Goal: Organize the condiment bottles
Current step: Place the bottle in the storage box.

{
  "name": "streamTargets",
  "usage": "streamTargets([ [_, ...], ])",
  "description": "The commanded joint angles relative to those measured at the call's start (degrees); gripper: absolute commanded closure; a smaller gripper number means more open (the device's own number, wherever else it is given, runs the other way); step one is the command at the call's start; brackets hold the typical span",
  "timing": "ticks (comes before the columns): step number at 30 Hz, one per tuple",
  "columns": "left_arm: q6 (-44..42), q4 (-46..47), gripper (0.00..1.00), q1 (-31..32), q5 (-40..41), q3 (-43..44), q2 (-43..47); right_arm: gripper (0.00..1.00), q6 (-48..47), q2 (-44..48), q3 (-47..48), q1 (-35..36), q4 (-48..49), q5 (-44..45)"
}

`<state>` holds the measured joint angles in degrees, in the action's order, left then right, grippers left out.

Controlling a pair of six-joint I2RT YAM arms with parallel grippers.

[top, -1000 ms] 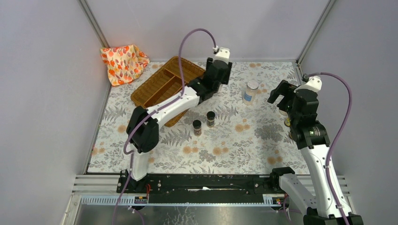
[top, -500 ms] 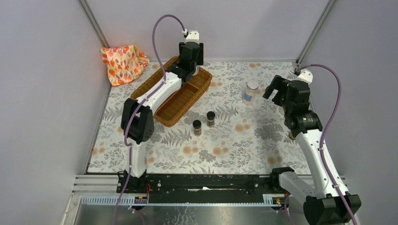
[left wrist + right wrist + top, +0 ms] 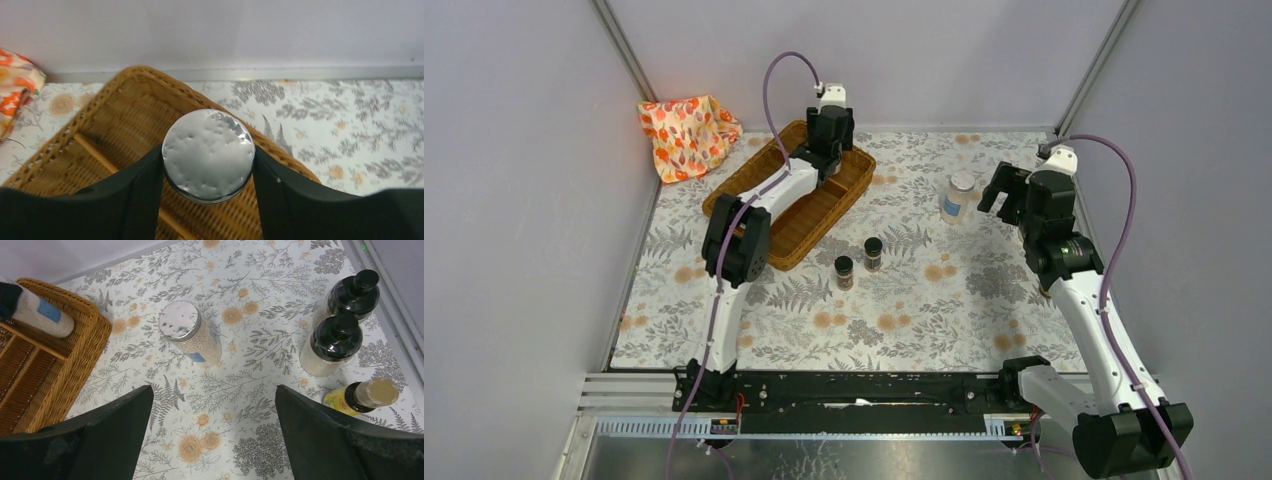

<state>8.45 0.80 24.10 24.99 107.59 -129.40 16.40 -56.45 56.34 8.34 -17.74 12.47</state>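
The left gripper [image 3: 208, 172] clamps the silver-lidded jar [image 3: 208, 152]. Lower it into 1 compartment of the wicker tray [image 3: 125, 80] at frame centre, clear of the divider. The right gripper [image 3: 212, 400] is spread wide, empty.

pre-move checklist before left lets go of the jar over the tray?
1. Grip: ok. The left gripper has a finger on each side of the silver-lidded jar.
2. Jar over the wicker tray: ok, at its far end.
3. Which compartment: the far one. The lid is clear of the divider there.
4. Jar base resting on the tray floor: cannot tell, the lid hides the body.
5. Right gripper out of the way: ok. It is open, holds nothing and hangs well apart above the second jar, which stands on the table.
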Motion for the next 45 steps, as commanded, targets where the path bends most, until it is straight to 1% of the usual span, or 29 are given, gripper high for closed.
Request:
streamTargets([
  [1,-0.9,11.0,1.0,-2.3,3.8,3.5,0.6,0.0,-2.7,-0.9,-0.2,1.4,3.1,1.0],
  [10,-0.3,16.2,1.0,-4.5,6.8,3.8,-1.4,0.0,-3.9,-2.5,-0.4,3.1,4.2,2.0],
  [14,0.8,17.1,1.0,-5.3,8.0,5.6,-3.6,0.0,-4.6,-2.7,-0.5,3.7,4.2,2.7],
  [21,1.5,16.4,1.0,-5.9,10.3,9.1,-6.4,0.0,-5.8,-2.7,-0.7,4.5,3.9,4.1],
  [31,1.8,16.4,1.0,-6.2,13.3,9.8,-7.0,0.0,-6.3,-3.7,-0.9,5.4,4.6,4.8],
  [45,4.1,12.2,1.0,-6.1,15.5,10.2,-6.2,0.0,-6.0,-4.5,-1.1,5.5,5.5,4.7],
])
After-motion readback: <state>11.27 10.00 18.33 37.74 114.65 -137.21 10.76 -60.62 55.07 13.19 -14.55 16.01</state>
